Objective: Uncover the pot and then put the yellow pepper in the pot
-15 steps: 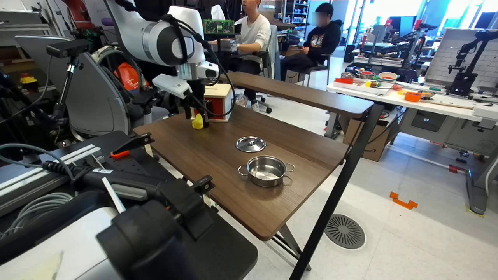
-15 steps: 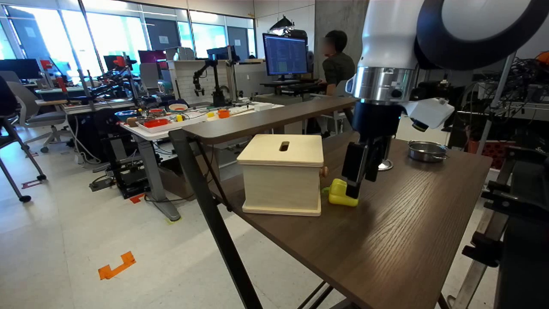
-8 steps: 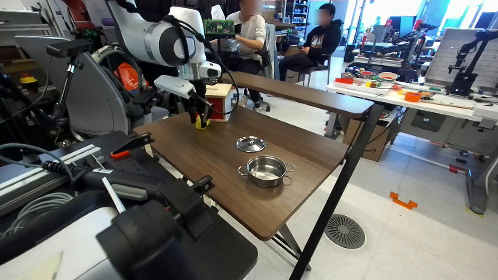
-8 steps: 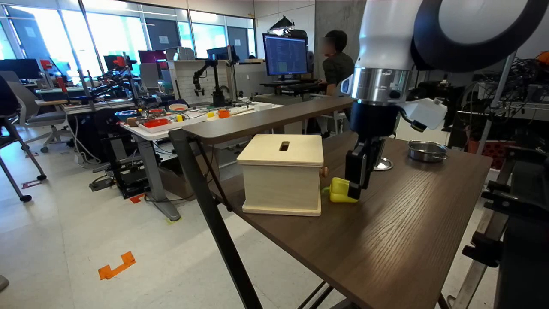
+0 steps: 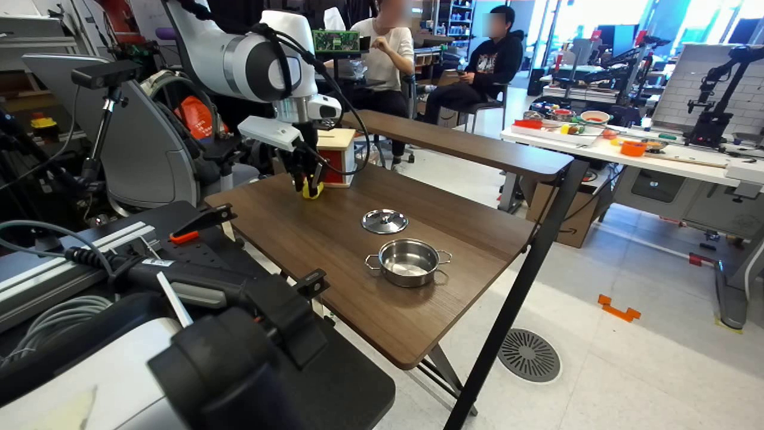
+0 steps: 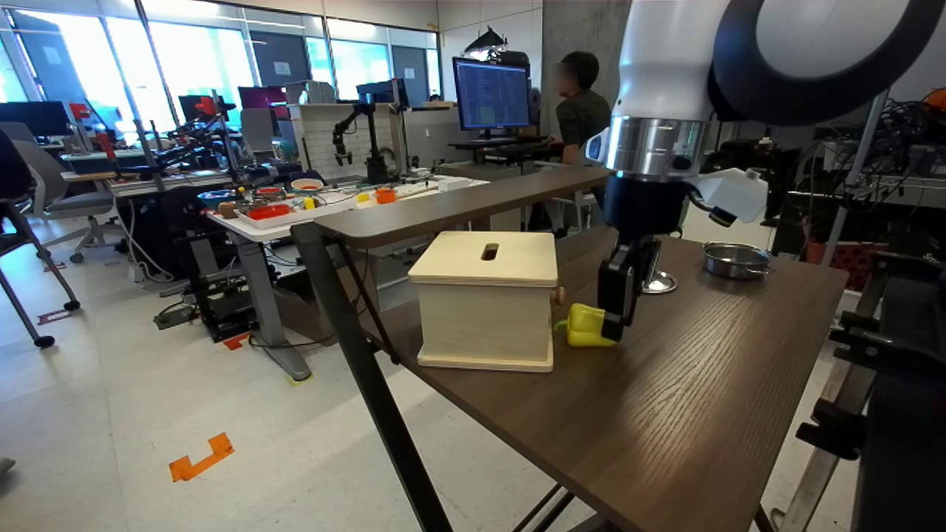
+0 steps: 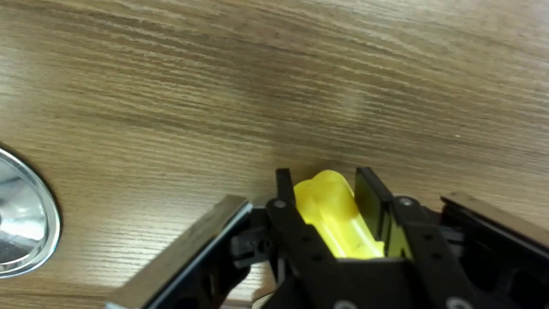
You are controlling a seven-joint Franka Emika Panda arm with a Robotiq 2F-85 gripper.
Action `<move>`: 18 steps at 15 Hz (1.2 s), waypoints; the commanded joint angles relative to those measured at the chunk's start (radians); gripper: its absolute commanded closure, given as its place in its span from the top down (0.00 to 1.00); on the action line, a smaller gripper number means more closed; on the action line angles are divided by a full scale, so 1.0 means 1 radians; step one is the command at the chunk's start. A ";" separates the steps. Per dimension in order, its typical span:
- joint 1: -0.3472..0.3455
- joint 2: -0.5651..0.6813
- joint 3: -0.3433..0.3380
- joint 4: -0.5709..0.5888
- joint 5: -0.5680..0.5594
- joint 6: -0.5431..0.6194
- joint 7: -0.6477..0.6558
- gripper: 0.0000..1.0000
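- The brown surface [image 5: 340, 257] stretches out in front of me, with a raised ledge [image 5: 453, 140] running above one long edge.
- A white robot arm [image 5: 248, 63] bends down over one end of it.
- A wooden box [image 6: 484, 321], one side red, a slot in its top, sits at the corner where the ledge side meets that end's short edge.
- The black hand [image 7: 324, 182] points down just beside the box, near the same short edge, its two fingers [image 7: 285, 186] clasped on the yellow pepper [image 7: 328, 201].
- The steel pot [image 5: 409, 278] stands upright near the opposite short edge, its shiny inside in plain sight.
- The steel lid [image 5: 385, 223] lies flat, knob up, in from the edges, nearer the pot than the box but apart from both.
- The yellow pepper lies sideways in the grip, stem toward the box; I can't tell whether its underside touches the surface.
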 commanded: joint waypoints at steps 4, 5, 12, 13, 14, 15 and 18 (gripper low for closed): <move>-0.013 -0.031 -0.018 -0.025 -0.025 -0.015 -0.024 0.16; -0.022 -0.044 -0.020 -0.036 -0.023 -0.021 -0.029 0.16; -0.103 -0.156 -0.037 -0.146 -0.009 -0.015 -0.053 0.16; -0.119 -0.174 -0.039 -0.159 -0.006 -0.017 -0.057 0.16; -0.131 -0.196 -0.046 -0.175 -0.004 -0.018 -0.054 0.16; -0.148 -0.212 -0.054 -0.183 -0.003 -0.020 -0.055 0.16; -0.183 -0.234 -0.099 -0.178 -0.006 -0.033 -0.038 0.16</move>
